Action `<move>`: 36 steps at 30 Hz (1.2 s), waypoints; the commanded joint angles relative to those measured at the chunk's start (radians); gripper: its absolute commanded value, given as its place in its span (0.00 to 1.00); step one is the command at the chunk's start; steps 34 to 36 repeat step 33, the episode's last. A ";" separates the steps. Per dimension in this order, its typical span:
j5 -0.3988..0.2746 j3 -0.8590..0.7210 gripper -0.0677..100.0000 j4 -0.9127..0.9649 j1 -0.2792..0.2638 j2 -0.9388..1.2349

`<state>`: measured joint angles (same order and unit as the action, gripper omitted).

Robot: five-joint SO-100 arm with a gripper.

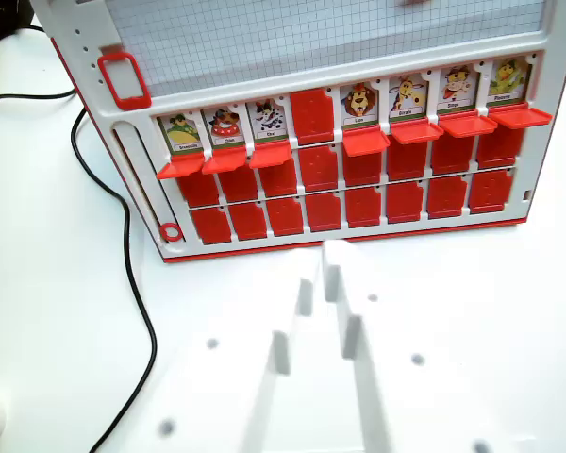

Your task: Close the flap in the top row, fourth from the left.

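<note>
a red and white guessing-game board (123, 42) is seen lying on the white counter (47, 311), its far part covered by a grid-patterned sheet (321, 33). three rows of red flaps are set in the board. in the top row, seven flaps are open, each showing a cartoon animal card above a red tab that sticks out toward the camera. three open flaps (224, 142) are at the wrist view's left and four open flaps (434, 109) are at the wrist view's right. between these two groups the fourth flap from the left (312, 116) is found; it shows only a plain red face with no card, so it is already closed. the flaps of the middle row (318, 167) and the bottom row (323, 209) are all closed as well.

the white hand (319, 274) is seen at the bottom centre, blurred, with its two fingers pointing toward the near edge of the board. the fingers stand slightly apart and nothing is held between them. the tips are close to the red lower edge of the board, below the closed fourth flap, but no contact with it is seen.

a red rectangular frame (124, 80) is fixed on the left part of the board. a black cable (127, 245) runs over the counter at the wrist view's left, beside the board.
</note>
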<state>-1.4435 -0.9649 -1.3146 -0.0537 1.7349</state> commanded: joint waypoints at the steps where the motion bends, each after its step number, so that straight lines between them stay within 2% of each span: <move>1: -0.086 -0.020 0.00 -0.037 0.009 0.202; 8: -0.186 -0.087 0.00 -0.109 0.037 0.336; 14: -0.230 -0.123 0.00 -0.138 0.057 0.390; 21: -0.236 -0.156 0.00 -0.124 0.057 0.417; 36: -0.190 -0.204 0.00 -0.057 0.048 0.426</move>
